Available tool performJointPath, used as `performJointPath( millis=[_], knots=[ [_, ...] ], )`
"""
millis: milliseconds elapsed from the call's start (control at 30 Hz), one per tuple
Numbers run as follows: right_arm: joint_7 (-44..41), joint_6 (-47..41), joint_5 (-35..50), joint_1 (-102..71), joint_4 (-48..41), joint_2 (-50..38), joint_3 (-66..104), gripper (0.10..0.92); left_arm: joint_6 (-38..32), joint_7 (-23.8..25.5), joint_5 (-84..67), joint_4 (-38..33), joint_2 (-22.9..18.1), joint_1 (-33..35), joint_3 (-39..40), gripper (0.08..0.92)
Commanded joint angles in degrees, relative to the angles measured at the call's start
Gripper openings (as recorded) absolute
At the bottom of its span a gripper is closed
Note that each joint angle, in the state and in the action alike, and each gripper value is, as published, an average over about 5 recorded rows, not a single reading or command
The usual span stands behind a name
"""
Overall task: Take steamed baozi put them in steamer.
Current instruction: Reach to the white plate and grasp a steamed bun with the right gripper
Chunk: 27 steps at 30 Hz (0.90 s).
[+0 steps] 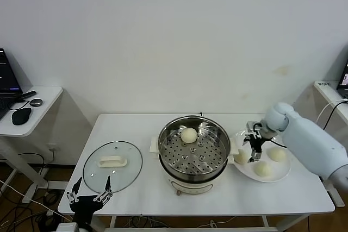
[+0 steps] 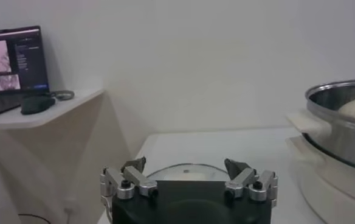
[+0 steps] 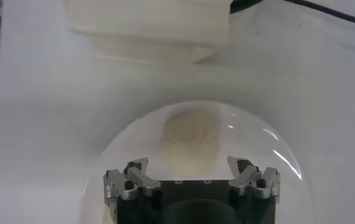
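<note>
Right hand point(image 1: 254, 146) hovers wide open and empty just above a baozi point(image 3: 191, 136) on the plate point(image 1: 283, 176), apparently lining up its grasp; next, descend, close, carry to the steamer point(image 1: 194, 150) alongside.

table layout

the steamer point(image 1: 193, 155) stands mid-table point(image 1: 136, 188) with one baozi point(image 1: 188, 135) in it, toward the back of its tray. to its right lies a plate point(image 1: 283, 173) holding three baozi point(image 1: 263, 169). the right gripper point(image 1: 255, 146) hangs over the plate's left part, jaws apart. left of the steamer lies a glass lid point(image 1: 112, 166). the left gripper point(image 1: 89, 194) sits at the table's front-left corner, jaws apart.
</note>
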Motion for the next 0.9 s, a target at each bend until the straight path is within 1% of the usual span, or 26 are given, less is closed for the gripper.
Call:
performJointPath(
  millis=[33,533,900],
  knots=[
    [2.1,2.45,-4.78,-2.23,-4.36,3.78,2.62,0.823,-0.11,-0.25,0.12,0.19,-0.05,0.35,0.13,0.823],
    [3.21,3.76,-6.56,-2.07,-7.29,6.57,3.37,0.823,-0.12,-0.34,0.27,0.46,-0.67,0.07,0.39,0.823],
    [0.36,3.75,-5.98,-1.7,-7.6,6.48,3.22,0.823,-0.08,-0.25,0.33,0.57,-0.8,-0.3,0.38,0.823]
  ],
)
